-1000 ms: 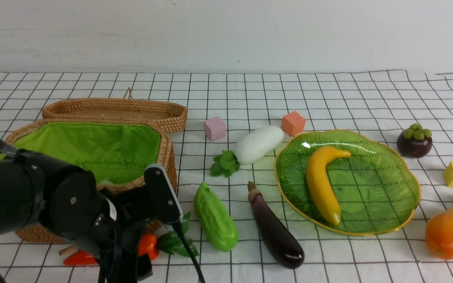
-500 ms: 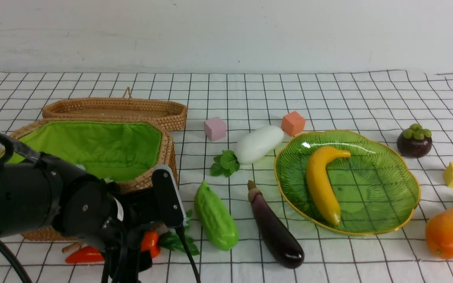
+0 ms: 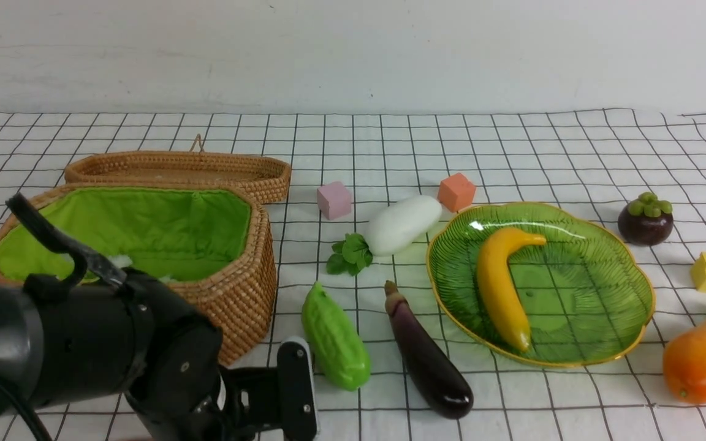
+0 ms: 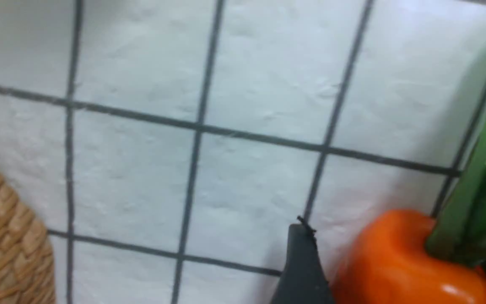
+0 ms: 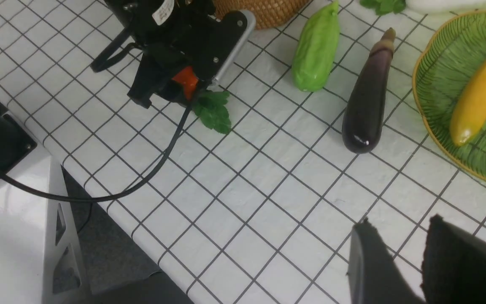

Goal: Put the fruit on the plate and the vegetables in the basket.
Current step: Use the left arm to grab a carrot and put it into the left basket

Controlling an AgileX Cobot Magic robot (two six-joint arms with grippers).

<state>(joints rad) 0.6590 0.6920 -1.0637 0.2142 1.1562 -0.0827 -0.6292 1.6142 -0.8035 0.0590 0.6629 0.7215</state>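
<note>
Left claw (image 5: 179,86) is down low at the near edge of the bench (image 3: 390,147), just in front of the basket (image 3: 236,294). Its fingers are set wide and straddle the carrot (image 4: 395,266) — orange body between them, leaves (image 5: 212,110) fanning out past the tips. One finger (image 4: 302,270) sits right beside the carrot's fat end; can't tell if it's touching. The carrot looks to be lying flat on the cloth, not lifted.

So the step in hand, I'd say, is the carrot pick. To do it well:
- Close on the solid orange body, not the floppy leaves.
- Squeeze across the thick part — the taper would prob. let it slide out.
- Lift high enough to clear the basket's woven wall, which is just beside.
- Carry it over the green lining & let go low.
- Mind the cable (image 5: 158,160) trailing near the leaves.

Right claw (image 5: 399,230) hangs above the near bench w/ a narrow gap, nothing in it.

As for the rest, the banana (image 3: 500,288) lies on the plate (image 3: 598,294). The mango (image 3: 702,361) & mangosteen (image 3: 645,220) sit on the bench to the plate's right. The gourd (image 3: 334,340), eggplant (image 3: 429,361) & radish (image 3: 403,225) lie between basket & plate. No veg in the basket that I can make out.
</note>
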